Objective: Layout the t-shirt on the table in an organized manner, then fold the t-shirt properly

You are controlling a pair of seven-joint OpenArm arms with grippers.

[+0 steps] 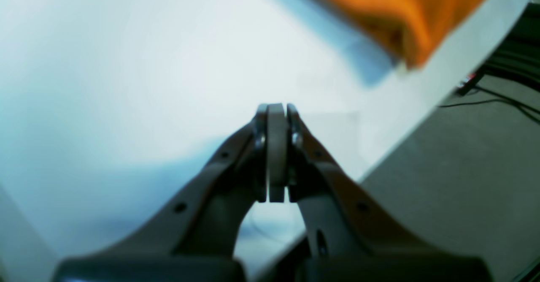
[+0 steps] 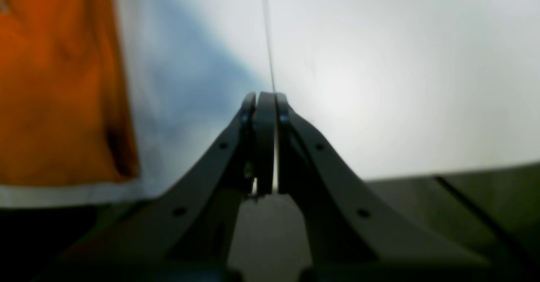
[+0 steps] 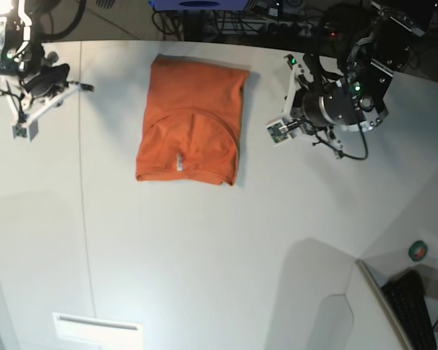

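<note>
The orange t-shirt [image 3: 190, 117] lies folded into a compact rectangle at the far middle of the white table [image 3: 204, 255], its collar and white tag facing the near side. My left gripper [image 3: 290, 61] is shut and empty, right of the shirt. In the left wrist view it [image 1: 276, 109] hovers over the table [image 1: 126, 62], with the shirt [image 1: 400, 12] at the upper right. My right gripper [image 3: 85, 87] is shut and empty, left of the shirt by the dark seam. In the right wrist view it [image 2: 265, 96] points along the seam, with the shirt [image 2: 55, 83] at the left.
The table's far edge runs just behind the shirt, with cables and gear [image 3: 277, 14] beyond it. A dark keyboard [image 3: 416, 306] and a round green thing [image 3: 417, 250] sit off the near right corner. A white rectangular plate [image 3: 95, 328] lies at the front left.
</note>
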